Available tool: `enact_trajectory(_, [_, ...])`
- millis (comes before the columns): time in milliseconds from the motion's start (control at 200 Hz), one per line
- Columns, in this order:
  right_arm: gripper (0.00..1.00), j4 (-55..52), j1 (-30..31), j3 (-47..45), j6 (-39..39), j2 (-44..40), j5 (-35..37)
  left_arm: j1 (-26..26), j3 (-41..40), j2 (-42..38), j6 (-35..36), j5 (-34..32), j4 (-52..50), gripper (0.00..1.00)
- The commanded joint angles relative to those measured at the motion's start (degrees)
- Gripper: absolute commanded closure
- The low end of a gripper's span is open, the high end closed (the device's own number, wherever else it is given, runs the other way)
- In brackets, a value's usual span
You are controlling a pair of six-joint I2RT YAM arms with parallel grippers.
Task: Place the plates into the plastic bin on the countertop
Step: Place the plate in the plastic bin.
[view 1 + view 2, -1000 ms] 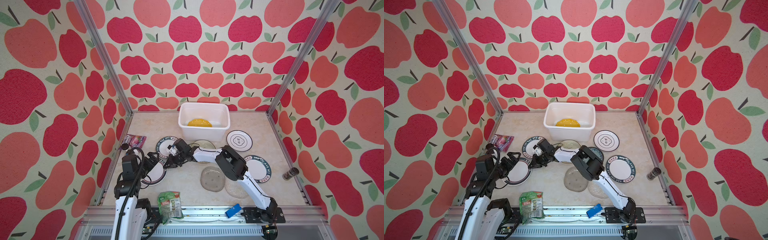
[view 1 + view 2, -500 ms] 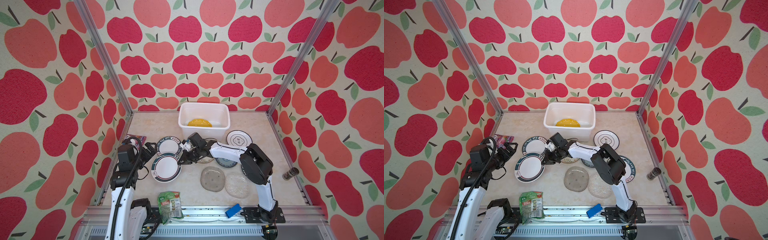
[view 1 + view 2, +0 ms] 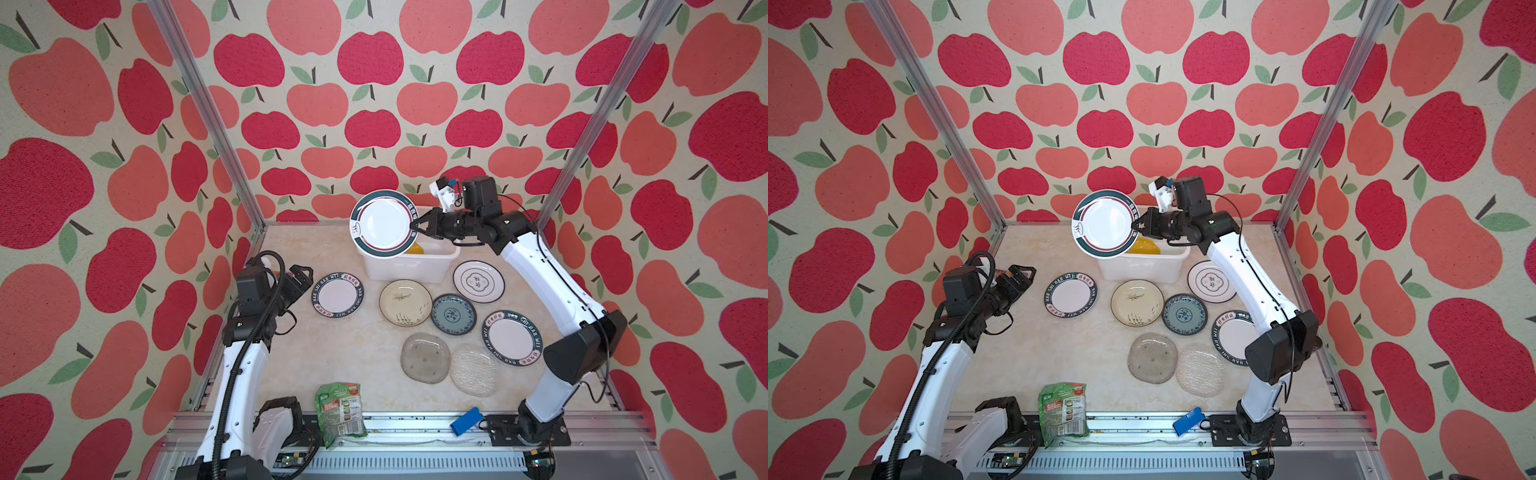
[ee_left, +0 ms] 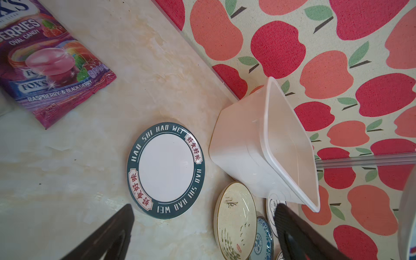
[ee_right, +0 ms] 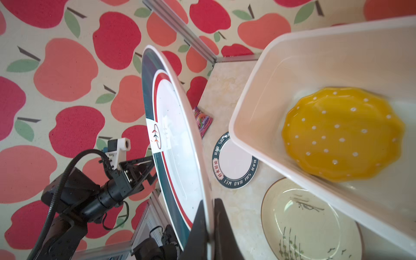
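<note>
Right wrist view: my right gripper [image 5: 209, 203] is clamped on the rim of a dark-rimmed plate [image 5: 173, 144], held on edge aloft at the plastic bin's [image 5: 247, 94] end, presumably to slip in beside the yellow plate [image 5: 342, 135]. My left gripper [image 3: 302, 277] is spread, empty. Count: one plate held, one binned, seven on the countertop [image 3: 345, 353].

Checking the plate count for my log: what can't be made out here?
- Yellow dotted scalloped plate in the white plastic bin: both top views, mostly hidden by the held dark-rimmed white plate; clear in the right wrist view.
- Rightmost white lettered-rim plate: in a top view, partly covered by the right arm.
</note>
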Motion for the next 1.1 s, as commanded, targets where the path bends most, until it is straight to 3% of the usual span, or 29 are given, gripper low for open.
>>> enact_trajectory(0, [1.00, -6.1, -3.7, 7.4, -2.5, 7.4, 2.4, -3.1, 1.7, 0.7, 0.4, 0.3, 3.6, 0.01])
enact_trajectory(145, [1.00, -10.9, -6.3, 18.1, -3.4, 16.2, 3.4, -7.2, 2.7, 2.1, 1.8, -2.4, 3.1, 0.01])
enact_trajectory(325, [1.00, -17.5, -6.3, 27.3, -6.4, 24.1, 8.3, -8.5, 0.1, 2.2, 0.9, -2.5, 5.6, 0.01])
enact_trajectory(830, [1.00, -24.4, -7.6, 31.4, -8.2, 33.8, 11.6, -13.2, -2.3, 4.8, 0.6, -4.9, 8.0, 0.01])
enact_trajectory(1096, [1.00, -30.2, -7.2, 39.1, -10.1, 40.0, 15.1, -13.5, -3.0, 5.3, 1.0, -5.8, 8.0, 0.01])
